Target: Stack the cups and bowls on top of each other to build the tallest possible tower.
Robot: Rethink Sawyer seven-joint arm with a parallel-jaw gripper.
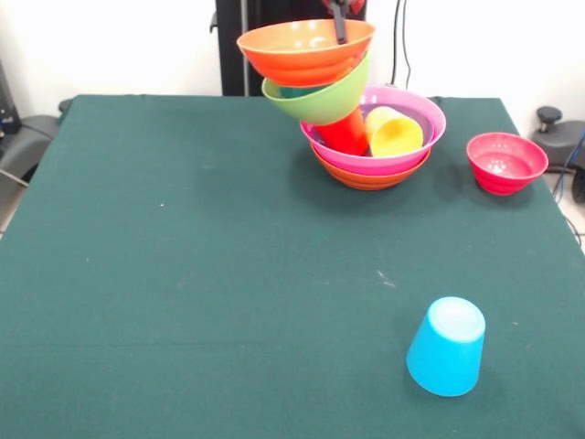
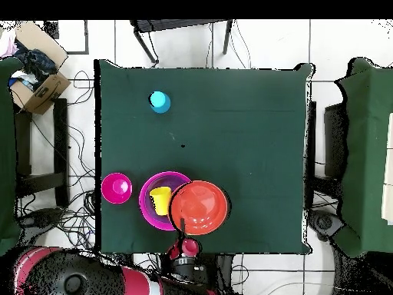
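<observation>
Front view | tower [image 1: 366, 137] at table's [image 1: 183, 274] 1 o'clock, leaning | my gripper [image 1: 340, 26] pinches top orange bowl [image 1: 306, 50] rim | step: seating it on lime green bowl [image 1: 320, 99] | next: release level; light blue cup [image 1: 446, 346] at 5 o'clock waits.

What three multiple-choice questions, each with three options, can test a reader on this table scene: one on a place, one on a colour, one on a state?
1. Where does the light blue cup stand?
A. inside the magenta bowl
B. alone on the green table, apart from the pile
C. on the crimson bowl

2. What colour is the topmost bowl of the tower?
A. orange
B. purple
C. blue

3. How does the light blue cup stand?
A. upside down
B. on its side
C. mouth upward

Answers: 1 B, it stands alone on the table, far from the pile. 2 A, the orange bowl sits highest, above the lime green bowl. 3 A, its closed base faces up.
</observation>
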